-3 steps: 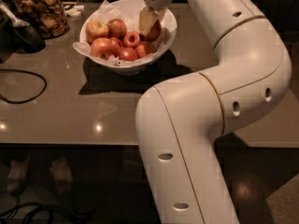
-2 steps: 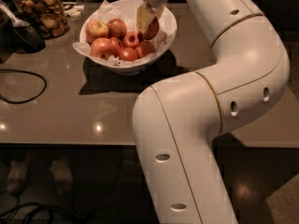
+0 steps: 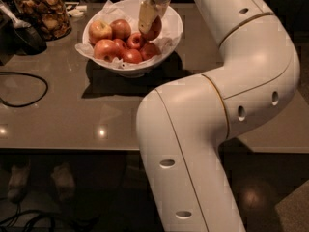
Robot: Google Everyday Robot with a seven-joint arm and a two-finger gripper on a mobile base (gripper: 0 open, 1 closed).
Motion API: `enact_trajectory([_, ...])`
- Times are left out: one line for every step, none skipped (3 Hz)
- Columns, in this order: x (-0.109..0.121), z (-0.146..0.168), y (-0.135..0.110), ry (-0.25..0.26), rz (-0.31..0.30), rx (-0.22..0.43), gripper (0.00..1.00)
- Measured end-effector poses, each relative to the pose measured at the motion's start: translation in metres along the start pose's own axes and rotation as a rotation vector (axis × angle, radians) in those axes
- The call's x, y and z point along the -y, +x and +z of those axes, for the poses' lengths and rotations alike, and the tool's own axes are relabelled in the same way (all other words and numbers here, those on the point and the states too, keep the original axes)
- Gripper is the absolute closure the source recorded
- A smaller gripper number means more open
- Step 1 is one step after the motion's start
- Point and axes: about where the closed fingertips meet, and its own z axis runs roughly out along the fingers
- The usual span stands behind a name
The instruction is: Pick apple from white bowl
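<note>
The white bowl (image 3: 175, 27), lined with crumpled paper, stands at the back of the grey table and holds several apples. My gripper (image 3: 150, 23) reaches down into the bowl's right side. Its pale near finger (image 3: 147, 16) covers only part of the apple (image 3: 157, 28). A large dark red part of that apple shows, a little above the other fruit. The gripper looks shut on it. A yellowish-pink apple (image 3: 99, 31) and deeper red apples (image 3: 107, 49) lie to the left in the bowl.
A glass jar of brown snacks (image 3: 44, 14) stands at the back left beside a dark object (image 3: 19, 36). A black cable (image 3: 30, 88) loops on the table's left. My large white arm (image 3: 217, 110) fills the right and front of the view.
The gripper has shifted slightly up and to the left inside the bowl, with the apple staying at its fingers. The other apples have kept their places.
</note>
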Motion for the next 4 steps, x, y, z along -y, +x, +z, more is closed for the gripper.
enact_trajectory([-0.012,-0.019,-0.005,-0.052,-0.043,0.068,1.00])
enact_trajectory([-0.026,-0.039,-0.010,-0.110,-0.088,0.136,1.00])
enact_trajectory([-0.038,-0.054,-0.013,-0.161,-0.119,0.186,1.00])
enact_trajectory([-0.049,-0.064,-0.019,-0.194,-0.161,0.223,1.00])
